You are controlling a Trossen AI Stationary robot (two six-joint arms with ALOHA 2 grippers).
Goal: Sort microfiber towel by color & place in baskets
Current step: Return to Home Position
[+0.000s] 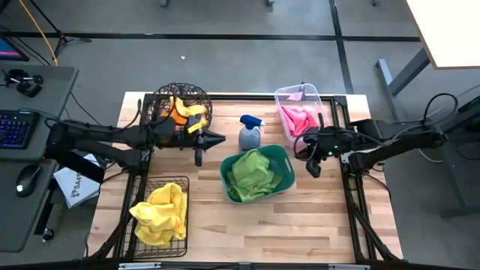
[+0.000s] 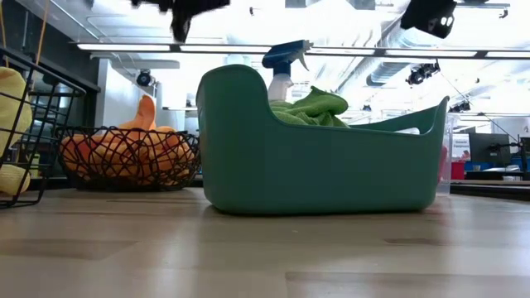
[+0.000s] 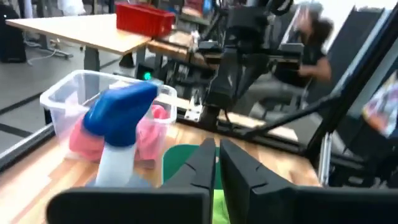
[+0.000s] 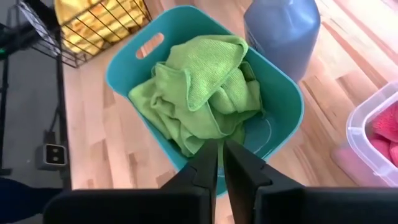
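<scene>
Orange towels (image 1: 178, 109) fill the round dark wire basket (image 1: 161, 96), with a yellow piece (image 1: 195, 111) among them. Yellow towels (image 1: 160, 213) lie in the rectangular black wire basket (image 1: 180, 247). Green towels (image 4: 199, 93) are heaped in the teal tub (image 4: 124, 59), and pink towels (image 1: 298, 120) in the clear bin (image 1: 279, 94). My left gripper (image 1: 222, 139) is shut and empty, raised beside the round basket and pointing toward the table's right. My right gripper (image 4: 220, 163), also shut and empty, hovers over the tub's right rim.
A grey spray bottle with a blue top (image 1: 250, 133) stands between the round basket and the clear bin, just behind the tub. Bare wood lies along the near edge (image 1: 285, 232). A side desk with keyboard and mouse (image 1: 22, 127) is off the table's left.
</scene>
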